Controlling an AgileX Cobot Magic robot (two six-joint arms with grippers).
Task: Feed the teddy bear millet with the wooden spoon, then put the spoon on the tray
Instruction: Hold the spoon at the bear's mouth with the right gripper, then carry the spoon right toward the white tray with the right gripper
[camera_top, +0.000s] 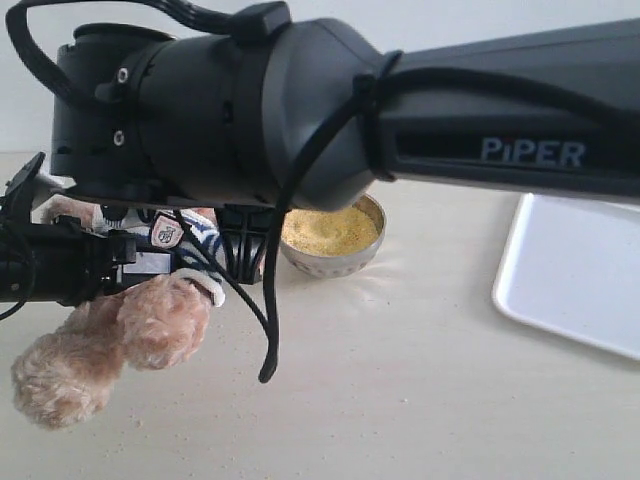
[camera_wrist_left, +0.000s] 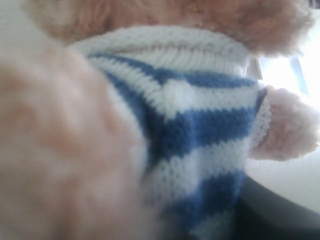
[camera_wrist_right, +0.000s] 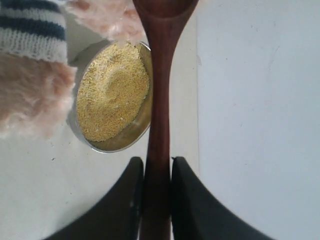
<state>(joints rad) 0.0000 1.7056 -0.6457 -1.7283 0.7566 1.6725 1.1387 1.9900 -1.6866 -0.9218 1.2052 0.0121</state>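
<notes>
Teddy bear (camera_top: 150, 320), fluffy light-brown plush in a navy-and-white striped shirt, sits left; left fingers hidden, state cannot be told. Yellow millet (camera_wrist_right: 112, 95) fills the round metal bowl (camera_top: 340, 262) beside it. Right fingers (camera_wrist_right: 131, 200) clamp the slim dark wooden spoon (camera_wrist_right: 159, 100): carry it level, slowly. Flat white tray (camera_top: 570, 270) lies right

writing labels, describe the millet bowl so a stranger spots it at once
On the pale tabletop, between the fluffy light-brown teddy bear and the flat white tray, sits a small round metal bowl. It alone is shiny and heaped with fine yellow millet.
</notes>
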